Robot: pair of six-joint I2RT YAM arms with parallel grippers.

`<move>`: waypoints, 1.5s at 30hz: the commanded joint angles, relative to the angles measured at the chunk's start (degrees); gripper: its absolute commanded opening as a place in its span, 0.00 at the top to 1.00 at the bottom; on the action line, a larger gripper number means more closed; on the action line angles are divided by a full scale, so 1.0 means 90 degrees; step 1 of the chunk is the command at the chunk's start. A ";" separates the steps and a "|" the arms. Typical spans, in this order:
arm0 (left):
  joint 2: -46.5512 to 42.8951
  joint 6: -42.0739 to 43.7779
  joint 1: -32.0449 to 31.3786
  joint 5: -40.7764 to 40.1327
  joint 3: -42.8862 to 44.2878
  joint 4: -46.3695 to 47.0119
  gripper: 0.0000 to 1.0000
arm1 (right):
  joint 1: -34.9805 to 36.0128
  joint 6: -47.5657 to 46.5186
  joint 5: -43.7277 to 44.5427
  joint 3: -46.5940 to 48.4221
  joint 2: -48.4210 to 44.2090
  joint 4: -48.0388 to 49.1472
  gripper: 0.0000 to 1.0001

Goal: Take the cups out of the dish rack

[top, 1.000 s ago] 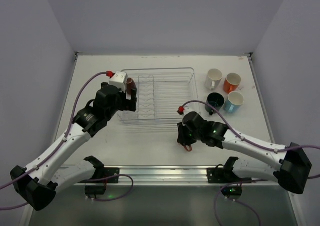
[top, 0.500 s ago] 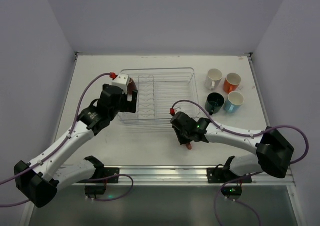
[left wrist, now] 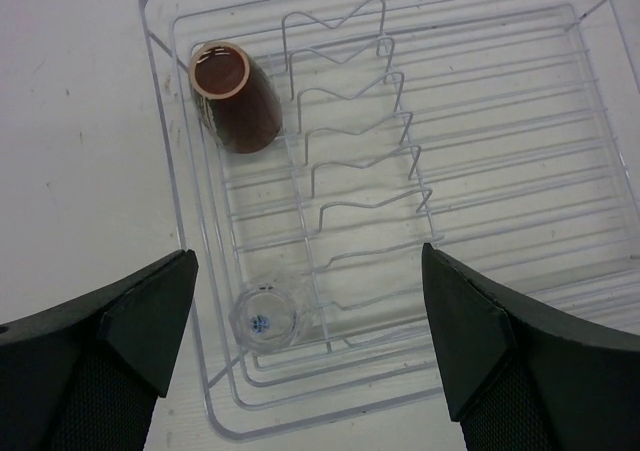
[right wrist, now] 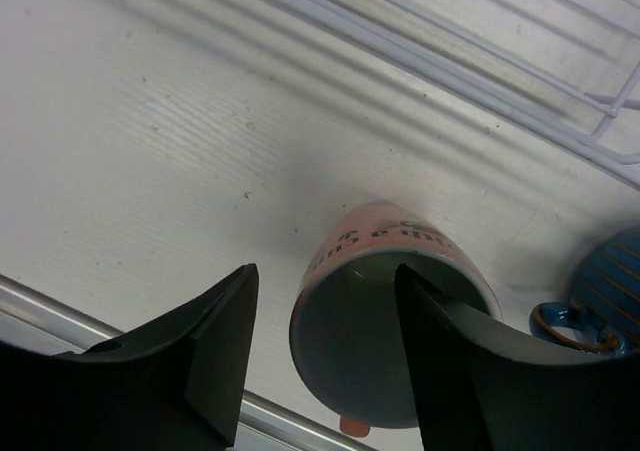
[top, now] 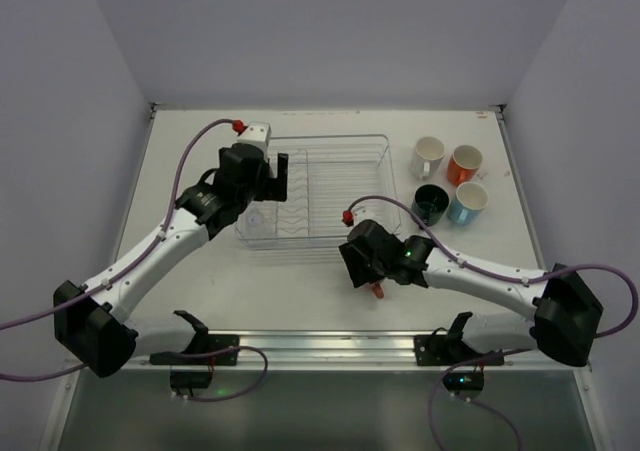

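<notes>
The dish rack (top: pixel 335 143) is a clear wire basket at mid-table. In the left wrist view the rack (left wrist: pixel 160 121) holds a brown tumbler (left wrist: pixel 235 96) standing upright at its left end and a clear tumbler (left wrist: pixel 268 313) in the near corner. My left gripper (top: pixel 268 171) hovers open and empty above them (left wrist: pixel 310 371). My right gripper (top: pixel 372 271) is open over a pinkish cup (right wrist: pixel 390 321) standing on the table in front of the rack; its left finger is clear of the cup wall. The cup peeks out in the top view (top: pixel 377 291).
White (top: pixel 428 156), orange (top: pixel 464 163), dark teal (top: pixel 430 204) and light blue (top: pixel 467 201) mugs stand right of the rack. A blue striped mug (right wrist: pixel 612 276) shows at the right wrist view's edge. The metal rail (top: pixel 320 346) runs along the near table edge.
My left gripper has moved farther back and right, over the rack's left end. My right gripper has barely moved and stays over the pinkish cup.
</notes>
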 commanded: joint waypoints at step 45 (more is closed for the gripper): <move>0.3909 -0.0666 0.1493 -0.0147 0.1242 0.2705 0.52 | 0.0037 -0.0027 -0.0526 -0.0715 -0.3632 0.1016 0.45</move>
